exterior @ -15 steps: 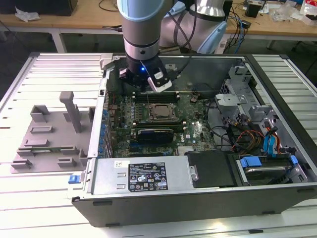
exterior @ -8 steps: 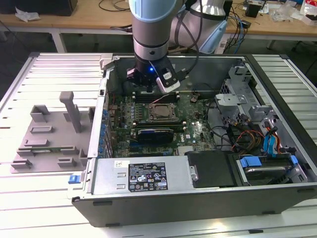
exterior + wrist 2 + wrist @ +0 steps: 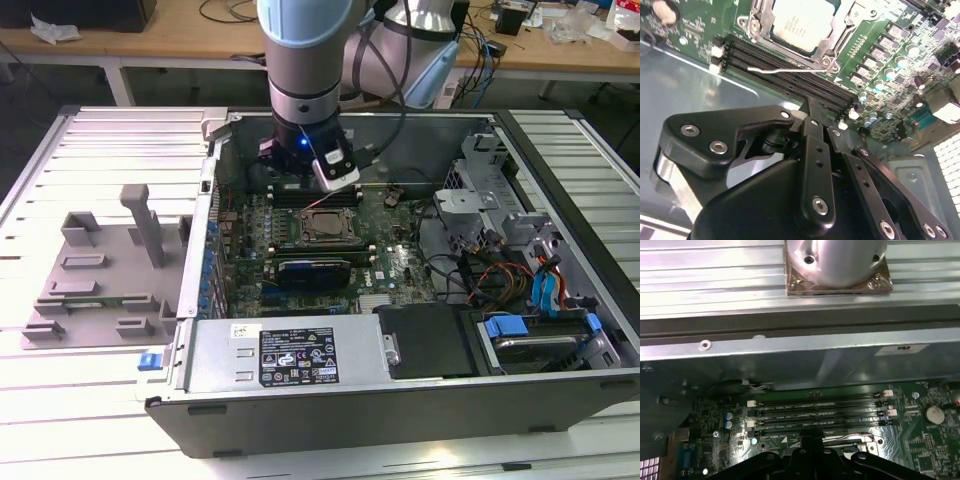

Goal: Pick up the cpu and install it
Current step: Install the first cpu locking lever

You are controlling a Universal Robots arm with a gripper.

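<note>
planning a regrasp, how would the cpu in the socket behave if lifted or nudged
The cpu looks like a flat rigid plate, so probably stiff and light. Its smooth metal top could be slippery. Lying flat in the socket frame, it seems unlikely to tip or roll.

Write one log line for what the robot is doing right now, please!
phase: install | cpu: seated in socket on motherboard | gripper: above memory slots beside socket, holding nothing seen

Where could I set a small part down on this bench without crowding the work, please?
The ribbed bench top is bare behind and in front of the grey fixture tray, on the exterior view's left, outside the computer case. Inside the case it is crowded: the gripper hangs over the memory slots beside the cpu seated in its socket.
</note>
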